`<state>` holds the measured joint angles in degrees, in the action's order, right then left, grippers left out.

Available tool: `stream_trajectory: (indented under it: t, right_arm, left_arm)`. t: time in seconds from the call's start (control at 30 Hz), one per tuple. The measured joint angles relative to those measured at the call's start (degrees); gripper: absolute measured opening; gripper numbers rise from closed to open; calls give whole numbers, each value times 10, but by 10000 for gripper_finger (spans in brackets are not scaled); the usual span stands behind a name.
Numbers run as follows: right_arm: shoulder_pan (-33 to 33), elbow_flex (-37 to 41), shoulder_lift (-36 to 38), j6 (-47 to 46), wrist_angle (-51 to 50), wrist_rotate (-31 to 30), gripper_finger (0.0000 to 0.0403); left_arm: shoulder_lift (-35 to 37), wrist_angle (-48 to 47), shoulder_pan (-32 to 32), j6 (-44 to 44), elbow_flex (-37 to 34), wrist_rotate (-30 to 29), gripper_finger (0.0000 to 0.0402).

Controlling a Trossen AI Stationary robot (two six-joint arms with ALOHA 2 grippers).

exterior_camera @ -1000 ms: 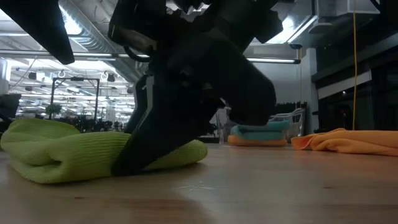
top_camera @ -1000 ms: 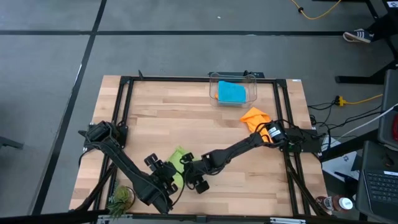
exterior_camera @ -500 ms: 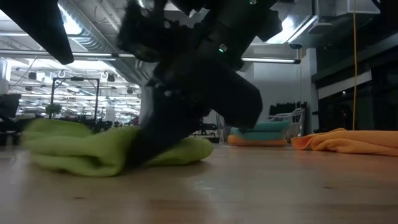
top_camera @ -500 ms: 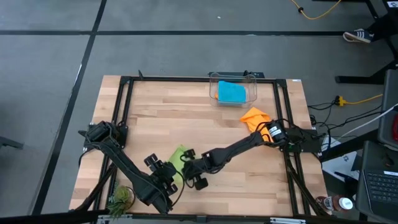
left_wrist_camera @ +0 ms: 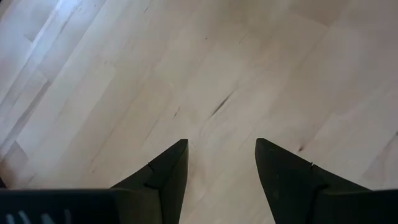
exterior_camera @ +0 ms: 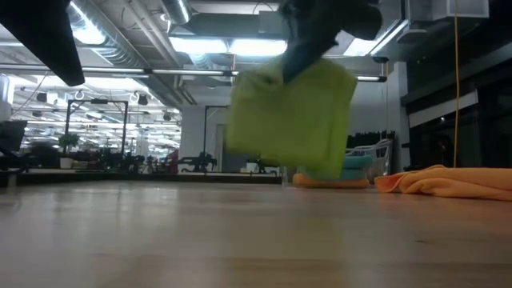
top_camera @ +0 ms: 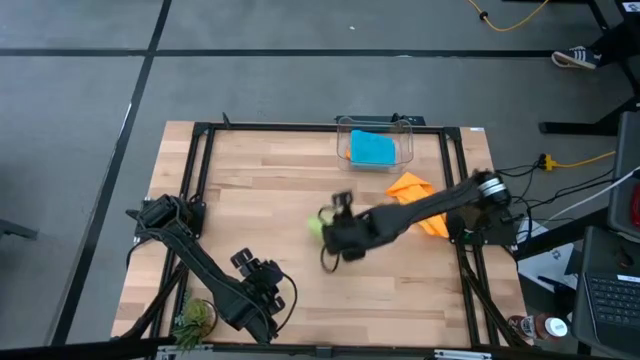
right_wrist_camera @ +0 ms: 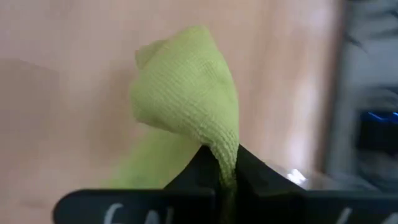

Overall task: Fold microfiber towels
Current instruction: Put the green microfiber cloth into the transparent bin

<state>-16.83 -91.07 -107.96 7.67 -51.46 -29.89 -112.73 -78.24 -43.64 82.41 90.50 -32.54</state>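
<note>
My right gripper (top_camera: 328,230) is shut on the lime green towel (exterior_camera: 292,116), which hangs in the air over the middle of the table. In the right wrist view the green towel (right_wrist_camera: 186,87) bunches beyond the fingers. My left gripper (top_camera: 268,292) stands open near the front left over bare wood, its fingers (left_wrist_camera: 168,171) empty. An orange towel (top_camera: 412,188) lies crumpled on the table at the right. A teal-blue towel (top_camera: 373,148) rests in the clear bin (top_camera: 342,125) at the far edge. My right gripper pinches a gathered fold of the green towel (right_wrist_camera: 225,160) between its two fingers. The towel is lifted clear of the table and hangs below the fingers in a loose bunch (exterior_camera: 320,152). How many layers are in the hold, I cannot tell.
A black frame (top_camera: 200,160) runs around the tabletop. A small green tuft (top_camera: 192,318) sits at the near left corner. In the low view the orange towel (exterior_camera: 448,180) lies at the right, and the teal one (exterior_camera: 340,164) sits on another orange cloth (exterior_camera: 316,181).
My right gripper has shut on the green towel near the table's front, then risen and swung toward the far and right edges. The towel, which lay on the wood, now hangs lifted clear below the fingers.
</note>
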Motion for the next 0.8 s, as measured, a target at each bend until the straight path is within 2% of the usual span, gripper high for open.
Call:
stream_trajectory:
  t: [0.13,0.3,0.4,0.5,0.67,0.8]
  right_arm:
    - [31,0,61,-3,-59,-59,12]
    - [95,-1,139,-7,-114,-68,12]
    - [152,-1,173,17,-114,-63,12]
    - [218,-2,188,57,-108,-32,12]
    - [342,-1,171,167,-106,75,12]
    - [424,-1,157,269,-90,116,12]
  left_arm:
    - [0,1,0,0,0,-9,179]
    - [0,4,0,-1,0,-12,179]
    - [0,7,0,-3,0,-12,179]
    - [0,10,0,-4,0,-13,179]
    - [0,10,0,-5,0,-14,179]
    - [0,10,0,-5,0,-15,179]
